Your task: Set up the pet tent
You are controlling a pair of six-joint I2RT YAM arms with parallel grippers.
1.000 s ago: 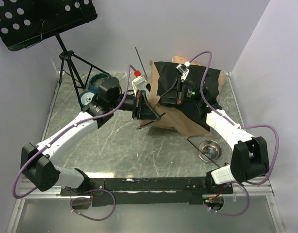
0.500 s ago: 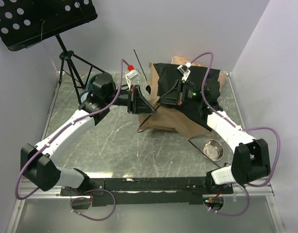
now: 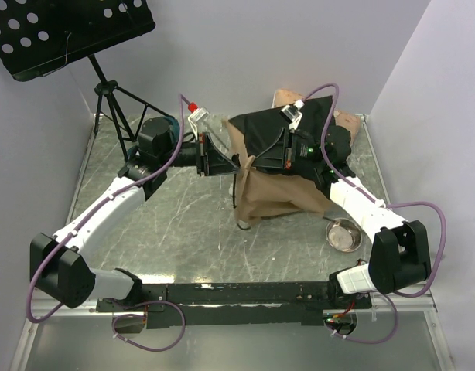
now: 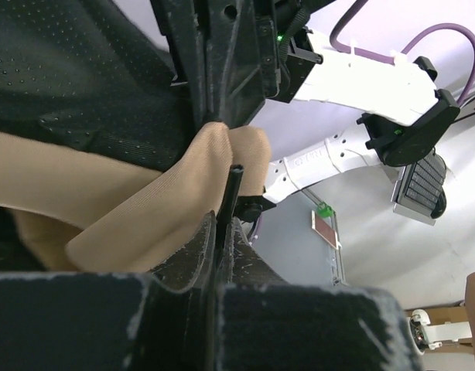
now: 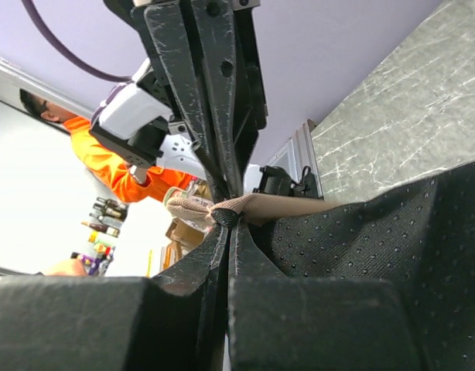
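Well, the pet tent (image 3: 280,193) stands toward the back right of the table (image 3: 183,232) — tan fabric hanging, black base panel uppermost. The left gripper (image 4: 224,224) pinches a thin black pole (image 4: 234,182) (tan cloth alongside); the right gripper (image 5: 226,224) is clamped on the tent's fabric edge — a steel bowl (image 3: 344,234) lies nearby.

The pet tent (image 3: 276,197) stands centre-back, bowl (image 3: 343,234) right-front of it, music stand (image 3: 59,31) far left.
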